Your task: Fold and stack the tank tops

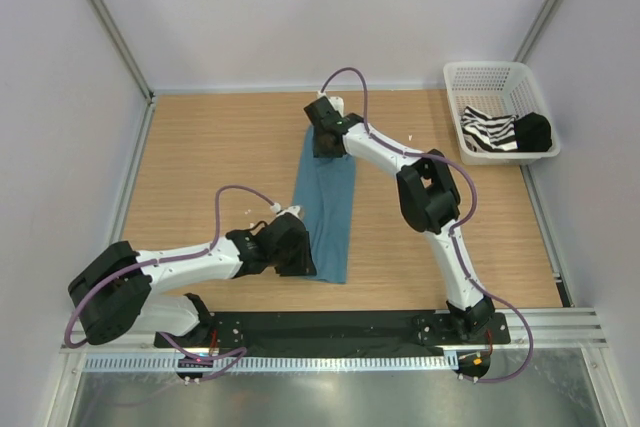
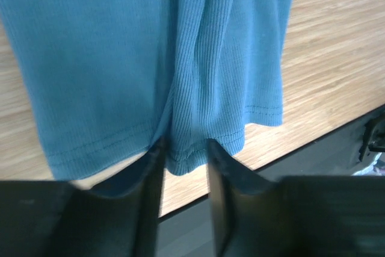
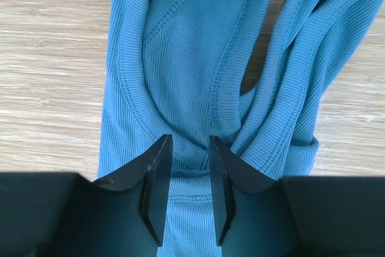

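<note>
The ribbed teal tank top (image 1: 325, 212) lies in a long folded strip. My left jaws stand narrowly parted at its 6 o'clock hem, my right jaws likewise at 12.

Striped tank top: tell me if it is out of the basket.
No, the striped tank top lies bunched inside the white basket.

teal top (image 1: 325, 209): plain ribbed knit, sleeveless, folded lengthwise into a long narrow strip. lies flat mid-table (image 1: 200, 167), straps bunched at the far end, stitched hem at the near end with a small raised fold. striped top (image 1: 490, 132): black and white stripes, crumpled in a heap inside the basket (image 1: 480, 75), far right, well apart from the teal top.
</note>
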Robot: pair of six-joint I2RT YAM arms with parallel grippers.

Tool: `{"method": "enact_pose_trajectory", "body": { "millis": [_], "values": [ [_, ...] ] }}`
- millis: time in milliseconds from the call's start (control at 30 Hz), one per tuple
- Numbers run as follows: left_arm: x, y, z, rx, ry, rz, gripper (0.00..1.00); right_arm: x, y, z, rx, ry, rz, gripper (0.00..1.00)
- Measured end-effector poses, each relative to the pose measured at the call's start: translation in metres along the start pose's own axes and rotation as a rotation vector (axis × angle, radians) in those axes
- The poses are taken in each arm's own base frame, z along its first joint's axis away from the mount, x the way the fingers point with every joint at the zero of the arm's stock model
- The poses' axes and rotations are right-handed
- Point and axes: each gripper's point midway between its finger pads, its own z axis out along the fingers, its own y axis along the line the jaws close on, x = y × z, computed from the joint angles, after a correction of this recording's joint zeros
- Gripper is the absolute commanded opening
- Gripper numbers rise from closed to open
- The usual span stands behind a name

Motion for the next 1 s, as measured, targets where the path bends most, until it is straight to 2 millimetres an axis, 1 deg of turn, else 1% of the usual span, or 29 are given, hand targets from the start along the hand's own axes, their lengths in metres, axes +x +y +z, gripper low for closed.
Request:
{"method": "enact_pose_trajectory", "body": {
  "millis": [133, 233, 300, 367, 400, 467, 500, 567, 733, 800, 933, 1000],
  "values": [
    [-0.003, 0.004, -0.003, -0.035, -0.009, 0.001, 0.48, -0.005, -0.001, -0.009, -0.007, -0.011, -0.005, 0.45],
    [-0.008, 0.004, -0.011, -0.047, -0.031, 0.002, 0.54, -0.012, -0.005, -0.029, -0.016, -0.032, -0.007, 0.49],
    [-0.014, 0.002, -0.020, -0.043, -0.055, 0.002, 0.57, -0.017, -0.011, -0.046, -0.023, -0.048, 0.001, 0.50],
    [-0.020, -0.002, -0.028, -0.037, -0.080, 0.004, 0.61, -0.020, -0.016, -0.059, -0.035, -0.057, 0.009, 0.51],
    [-0.022, -0.003, -0.031, -0.035, -0.090, 0.005, 0.61, -0.022, -0.020, -0.065, -0.041, -0.065, 0.018, 0.52],
    [-0.028, -0.005, -0.038, -0.037, -0.110, 0.011, 0.61, -0.025, -0.029, -0.070, -0.048, -0.070, 0.035, 0.52],
    [-0.030, -0.004, -0.039, -0.042, -0.117, 0.014, 0.60, -0.024, -0.035, -0.069, -0.051, -0.069, 0.046, 0.53],
    [-0.034, 0.000, -0.040, -0.055, -0.124, 0.011, 0.59, -0.019, -0.051, -0.062, -0.045, -0.052, 0.069, 0.53],
    [-0.042, 0.021, -0.037, -0.104, -0.128, -0.027, 0.56, 0.005, -0.080, -0.041, -0.032, 0.026, 0.106, 0.53],
    [-0.039, 0.030, -0.034, -0.123, -0.117, -0.035, 0.56, 0.006, -0.082, -0.034, -0.050, 0.037, 0.121, 0.53],
    [-0.029, 0.040, -0.027, -0.152, -0.080, -0.036, 0.56, 0.006, -0.075, -0.019, -0.108, 0.044, 0.146, 0.52],
    [-0.025, 0.044, -0.023, -0.166, -0.064, -0.036, 0.49, 0.009, -0.073, -0.011, -0.127, 0.055, 0.157, 0.49]
  ]
}}
